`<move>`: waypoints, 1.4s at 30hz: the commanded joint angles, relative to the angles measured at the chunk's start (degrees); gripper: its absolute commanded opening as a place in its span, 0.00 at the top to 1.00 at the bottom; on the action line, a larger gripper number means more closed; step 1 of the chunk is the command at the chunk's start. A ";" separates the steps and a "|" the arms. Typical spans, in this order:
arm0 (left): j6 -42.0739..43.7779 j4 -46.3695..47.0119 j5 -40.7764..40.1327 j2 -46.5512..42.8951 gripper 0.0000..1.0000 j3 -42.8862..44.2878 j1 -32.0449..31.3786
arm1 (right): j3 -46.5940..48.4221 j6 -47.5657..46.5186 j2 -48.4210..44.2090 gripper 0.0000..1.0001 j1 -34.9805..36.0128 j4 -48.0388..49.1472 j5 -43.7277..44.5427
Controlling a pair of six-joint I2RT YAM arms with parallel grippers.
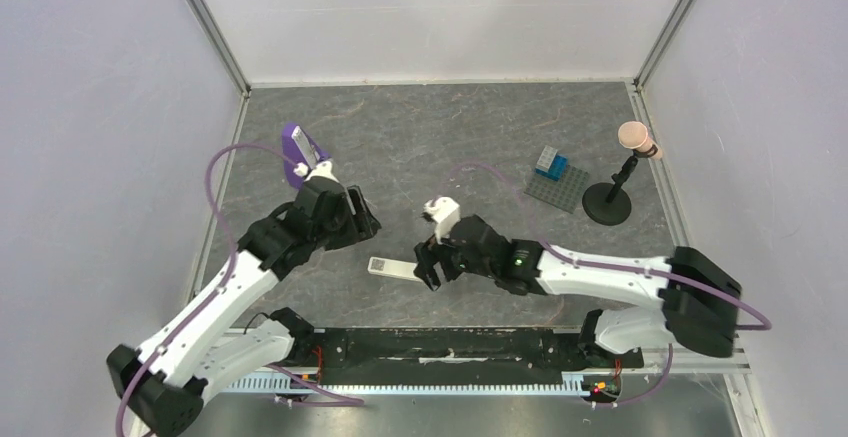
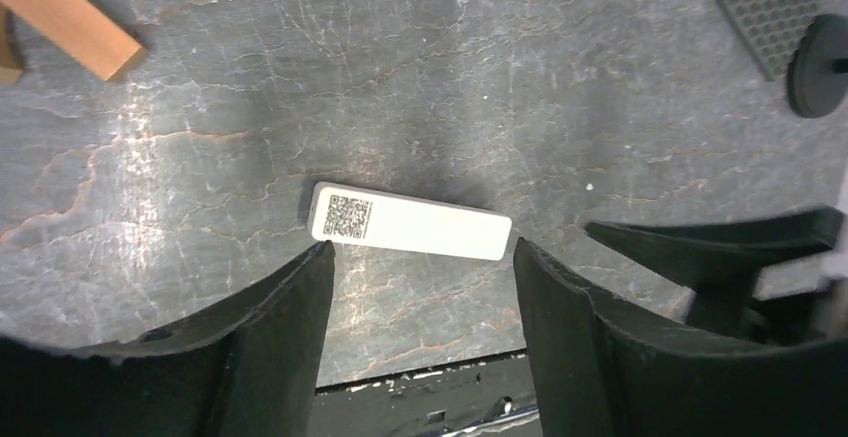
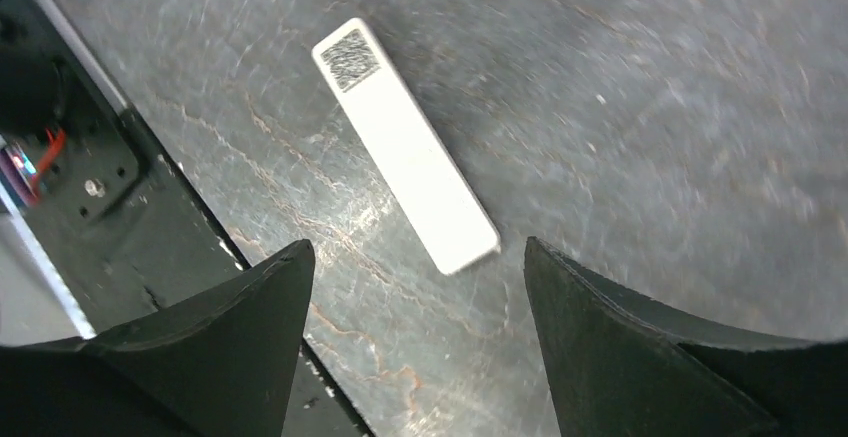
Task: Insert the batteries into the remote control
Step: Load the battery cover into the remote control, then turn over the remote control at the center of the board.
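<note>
Item: remote control [image 3: 405, 147], apparently face down, flat on tabletop [image 3: 650, 107]. Both left gripper [image 2: 420, 252] and right gripper [image 3: 415, 252] apart, empty, near it. Risk we log: the two colliding over one bar, or it skidding. We see no batteries.

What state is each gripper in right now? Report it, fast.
Left gripper: jaws open, holding nothing.
Right gripper: jaws open, holding nothing.
</note>
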 commanded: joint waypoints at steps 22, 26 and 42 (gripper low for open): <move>-0.95 -15.86 -5.59 -14.87 0.21 7.40 0.40 | 21.76 -33.97 29.66 0.30 -1.15 -14.29 -14.23; -0.82 -15.81 -5.46 -15.58 0.21 7.13 0.39 | 23.36 -33.83 31.34 0.43 -2.62 -16.42 -16.36; -1.00 -10.10 -0.30 -17.67 0.22 2.25 0.36 | 14.64 -16.00 21.05 0.87 -3.66 -2.28 -13.02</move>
